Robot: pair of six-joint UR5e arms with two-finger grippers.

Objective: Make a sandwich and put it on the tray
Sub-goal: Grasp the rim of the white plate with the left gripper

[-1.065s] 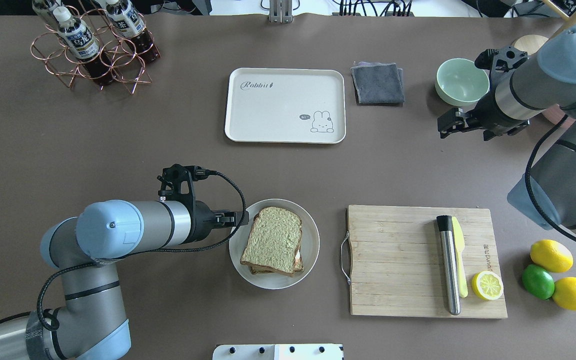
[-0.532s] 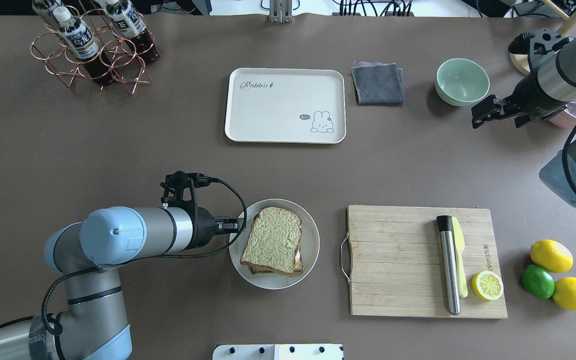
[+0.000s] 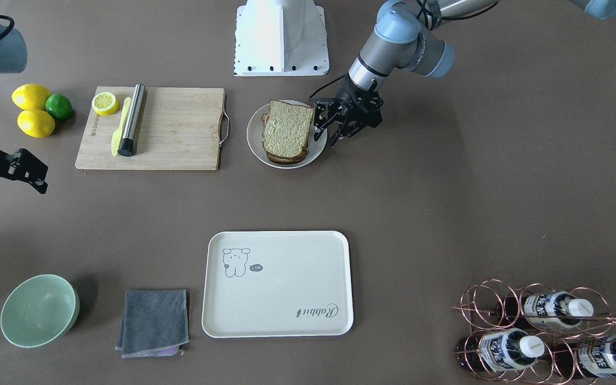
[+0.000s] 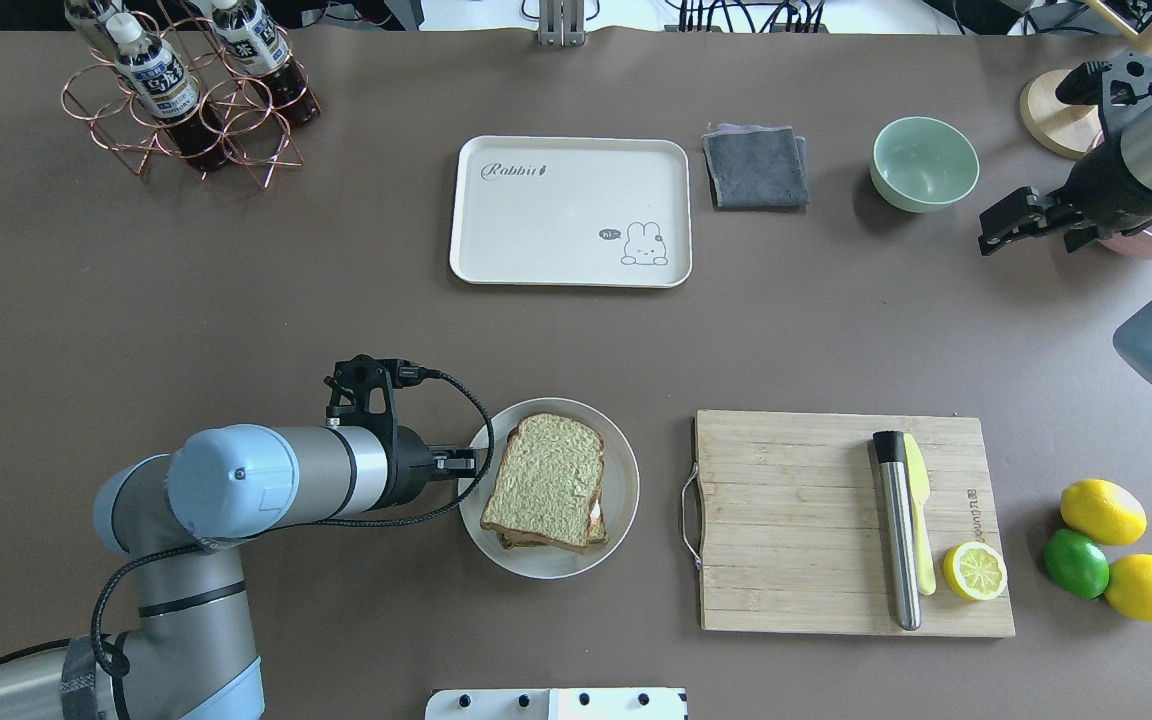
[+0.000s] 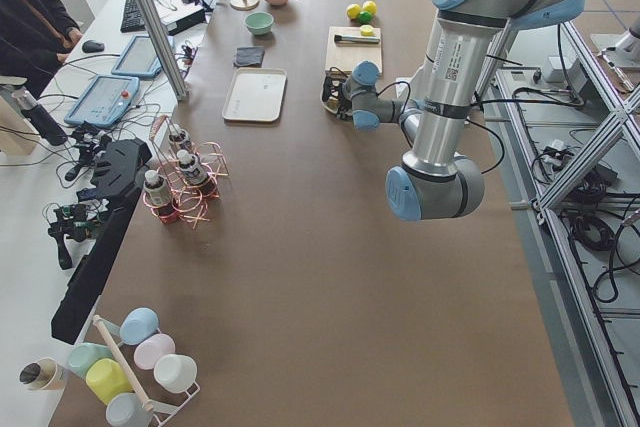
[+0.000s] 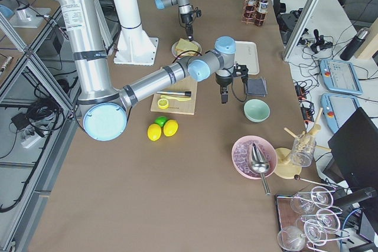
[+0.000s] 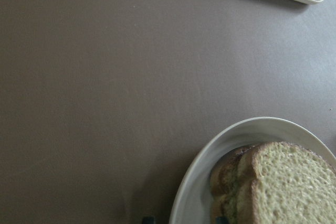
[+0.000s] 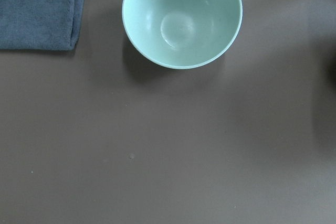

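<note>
Brown matte tabletop [image 4: 336,320] carries the sandwich [image 4: 546,480], two greenish-tan, brown-crusted bread slices stacked on a round white plate [image 4: 622,490] at the robot's side, well apart from the cream-white rectangular tray [image 4: 566,215]. The left gripper [image 4: 474,461] sits at the plate's rim, jaws parted astride it. The right gripper [image 4: 998,225] hangs spread wide near a pale green bowl [image 4: 924,163].
</note>
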